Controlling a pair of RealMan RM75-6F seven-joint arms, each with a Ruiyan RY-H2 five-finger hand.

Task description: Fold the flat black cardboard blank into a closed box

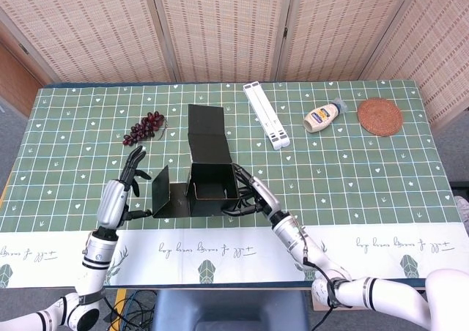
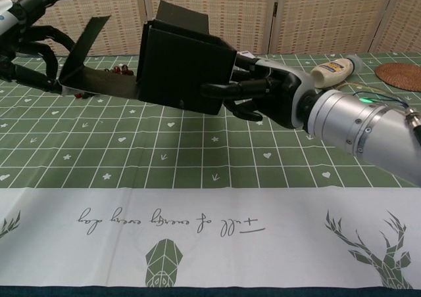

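Head view: the black box [image 1: 207,171] sits near the table's [image 1: 366,177] front edge, partly formed, walls up, top open, lid panel lying flat behind. The right hand [image 1: 245,193] grips its right wall; the left hand [image 1: 130,179] lifts the left flap [image 1: 161,192].

Chest view: the flap [image 2: 82,47] stands tilted, not yet folded in. Closing remains.

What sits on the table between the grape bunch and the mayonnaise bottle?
In the head view, the black cardboard box's raised rear flap and the white folded stand lie between the grapes and mayonnaise bottle.
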